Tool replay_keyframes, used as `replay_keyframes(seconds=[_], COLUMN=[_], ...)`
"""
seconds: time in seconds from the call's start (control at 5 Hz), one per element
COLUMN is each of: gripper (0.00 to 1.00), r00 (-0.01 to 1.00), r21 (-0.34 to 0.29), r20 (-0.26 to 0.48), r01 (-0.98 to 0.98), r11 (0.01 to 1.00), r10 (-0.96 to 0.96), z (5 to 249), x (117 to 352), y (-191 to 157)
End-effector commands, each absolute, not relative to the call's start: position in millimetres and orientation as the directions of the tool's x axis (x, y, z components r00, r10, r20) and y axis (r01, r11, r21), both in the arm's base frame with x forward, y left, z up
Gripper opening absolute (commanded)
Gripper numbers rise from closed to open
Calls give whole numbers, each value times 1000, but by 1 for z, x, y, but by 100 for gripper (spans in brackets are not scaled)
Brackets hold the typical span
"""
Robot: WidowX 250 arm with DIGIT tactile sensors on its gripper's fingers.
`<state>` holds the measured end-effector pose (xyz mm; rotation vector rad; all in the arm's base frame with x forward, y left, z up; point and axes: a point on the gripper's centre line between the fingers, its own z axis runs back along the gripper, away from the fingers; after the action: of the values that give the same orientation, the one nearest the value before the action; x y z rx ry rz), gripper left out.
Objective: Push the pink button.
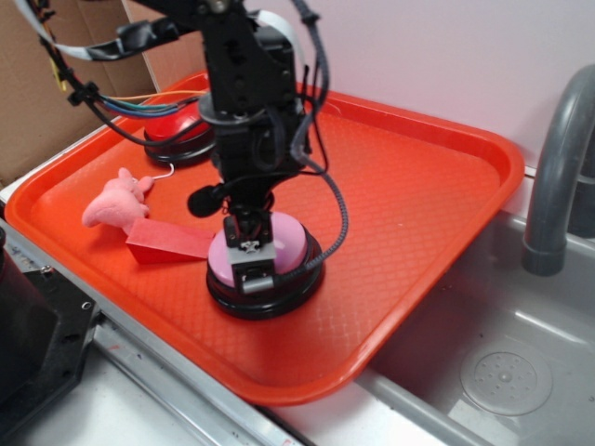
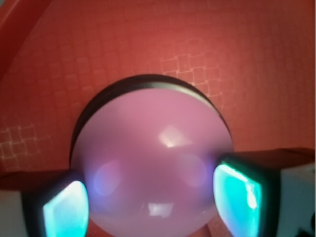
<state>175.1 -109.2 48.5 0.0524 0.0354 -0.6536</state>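
Exterior view: noting the gripper [image 1: 249, 265] pointing straight down and sitting on top of the pink button [image 1: 290, 243], directly beneath it. Seeing the tip against the near side of the pale pink dome; unable to confirm whether pressing the dome down. Recording the glossy black base of the button resting flat on the orange tray [image 1: 418, 186], which is spreading out on every side below the gripper.

Wrist view: observing the gripper [image 2: 150, 202] with both fingers [image 2: 64, 212] spread apart, one at the lower left corner and one at the lower right, glowing teal on their inner faces. Finding the pink button [image 2: 153, 148] filling the gap between them, its dome rising up the centre of the frame and its black rim curving just beyond. Gripping nothing. Noting the textured tray [image 2: 247, 49] surface past the button.

Exterior view again: logging a red block [image 1: 167, 242] lying flat just beside the button base, to the left of the gripper as pictured. Logging a small pink plush toy [image 1: 116, 200] a little further out on that same side, touching the far end of the block. Locating a red-domed button [image 1: 177, 125] behind the arm, well apart from the gripper, near the far corner of the tray. Marking a grey faucet [image 1: 558, 158] and a metal sink [image 1: 502, 372] well off to the right, outside the tray.
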Motion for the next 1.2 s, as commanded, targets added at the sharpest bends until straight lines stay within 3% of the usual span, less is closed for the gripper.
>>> replay_keyframes(seconds=[0.0,0.2,0.4,0.6,1.0], gripper=[100,100,100,100,100], r00=[809,818,815,837,860], r21=[89,76,83,50,44], r20=[20,-65,-31,-17,-34], r01=[584,575,579,546,510], r11=[807,815,811,836,859], r10=[-588,-571,-578,-546,-509], z=[104,122,134,144,162], x=[185,189,186,179,176], y=[-116,-120,-117,-108,-99])
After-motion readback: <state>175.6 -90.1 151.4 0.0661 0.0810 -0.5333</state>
